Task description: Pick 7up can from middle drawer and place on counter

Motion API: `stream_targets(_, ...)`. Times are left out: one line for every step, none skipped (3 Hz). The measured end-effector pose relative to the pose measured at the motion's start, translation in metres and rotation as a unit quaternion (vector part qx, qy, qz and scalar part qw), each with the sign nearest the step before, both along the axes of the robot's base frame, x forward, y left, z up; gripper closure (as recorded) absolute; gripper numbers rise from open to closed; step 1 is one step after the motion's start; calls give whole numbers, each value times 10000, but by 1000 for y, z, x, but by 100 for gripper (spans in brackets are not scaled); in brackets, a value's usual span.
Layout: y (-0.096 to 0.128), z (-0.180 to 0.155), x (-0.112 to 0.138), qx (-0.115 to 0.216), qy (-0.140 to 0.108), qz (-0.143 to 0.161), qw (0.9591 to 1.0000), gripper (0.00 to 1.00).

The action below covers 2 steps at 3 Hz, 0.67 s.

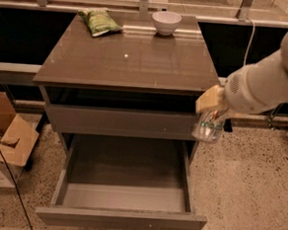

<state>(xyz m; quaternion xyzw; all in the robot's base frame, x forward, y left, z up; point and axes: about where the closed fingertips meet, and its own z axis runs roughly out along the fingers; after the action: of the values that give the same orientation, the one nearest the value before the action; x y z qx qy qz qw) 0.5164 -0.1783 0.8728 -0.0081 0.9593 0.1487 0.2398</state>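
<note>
Camera view: tan two-finger gripper (pixel 211 114) off cabinet's right front corner, just above counter level, clamped on small silvery-white 7up can (pixel 207 130) w/ green markings. Can in air, outside wide matte grey middle drawer (pixel 122 218), which stands open. Glossy brown-grey counter (pixel 138 62): green crinkled snack bag (pixel 99 21) and white bowl (pixel 166 22) at rear.

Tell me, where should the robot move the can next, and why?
Probably straight up. The gripper holds the can in the air, out of the drawer, beside the right front corner of the counter and seemingly only slightly higher than its top. Lifting first should let the can clear the edge before it swings over the counter.
</note>
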Motion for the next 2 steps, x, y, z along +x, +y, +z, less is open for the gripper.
stream_targets(-25,100,-4,-509,-377,-220,9977,100)
stream_targets(-31,144,-12,-634,-450,-244,9967,100)
